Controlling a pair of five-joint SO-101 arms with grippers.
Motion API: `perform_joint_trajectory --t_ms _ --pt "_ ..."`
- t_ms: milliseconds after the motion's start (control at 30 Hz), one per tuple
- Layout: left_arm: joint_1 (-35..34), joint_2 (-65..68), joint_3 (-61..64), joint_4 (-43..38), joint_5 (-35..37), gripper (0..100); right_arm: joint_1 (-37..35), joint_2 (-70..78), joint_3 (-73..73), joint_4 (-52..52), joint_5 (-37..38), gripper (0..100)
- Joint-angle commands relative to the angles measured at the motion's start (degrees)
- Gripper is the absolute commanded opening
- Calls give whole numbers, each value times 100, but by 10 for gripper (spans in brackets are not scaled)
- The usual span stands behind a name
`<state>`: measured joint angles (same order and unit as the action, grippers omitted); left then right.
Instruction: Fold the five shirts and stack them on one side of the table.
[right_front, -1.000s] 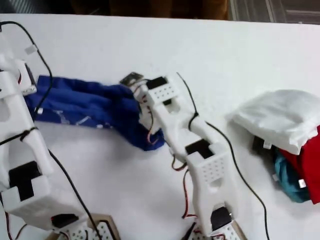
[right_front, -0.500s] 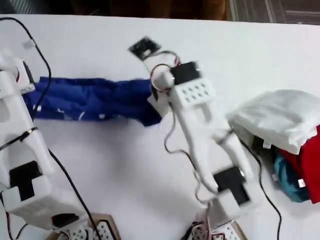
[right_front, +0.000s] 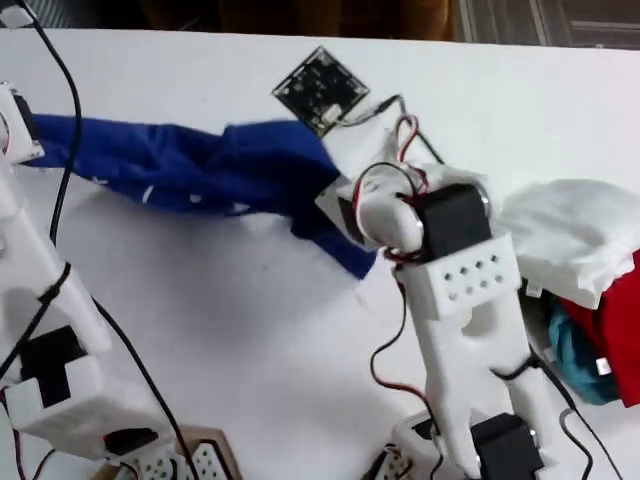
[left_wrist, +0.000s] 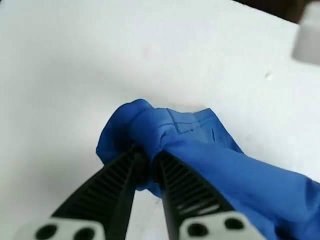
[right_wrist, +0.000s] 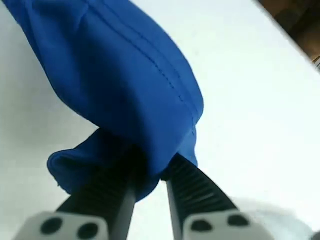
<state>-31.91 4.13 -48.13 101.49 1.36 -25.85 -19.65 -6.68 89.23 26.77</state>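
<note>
Blue shirt (right_front: 200, 170) slung between my two claws, seen from above. My left claw (left_wrist: 147, 162) is clamped on a bunched fold at the shirt's 9 o'clock end. My right claw (right_wrist: 152, 172) is pinched on a gathered fold at the opposite end, near the middle of the table (right_front: 250, 330). The governing relation is the shirt's long axis. It runs from 9 o'clock toward 3 o'clock, dipping slightly toward 4 o'clock at my right claw's end, so the cloth lies as a narrow rope between the claws and not as a spread sheet. A loose tail hangs off toward 5 o'clock just past my right claw. From above I cannot tell for certain whether the shirt's middle rests on the table or sags just over it. The table's far edge lies at 12 o'clock, near the shirt, with little room on that side. The broad bare stretch lies toward 6 o'clock, between my two arms, and I judge that the better ground for laying the cloth flat. At 3 to 4 o'clock sits the heap of other shirts: white shirt (right_front: 575, 235) on top, red shirt (right_front: 622, 330) and teal shirt (right_front: 575, 355) beneath. My right claw is the nearer to it, so any sideways pull that way risks brushing the heap.
</note>
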Motion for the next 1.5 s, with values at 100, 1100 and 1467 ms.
perform_joint_trajectory --t_ms 100,1100,1467 --pt "105 -211 646 70 -26 28 -40 813 1029 110 62 18" --pt "97 -220 2782 -1222 -26 28 -629 3538 9 -787 -1345 279" --pt "105 -220 2774 -1301 -26 28 -716 4549 -835 -831 -1354 279"
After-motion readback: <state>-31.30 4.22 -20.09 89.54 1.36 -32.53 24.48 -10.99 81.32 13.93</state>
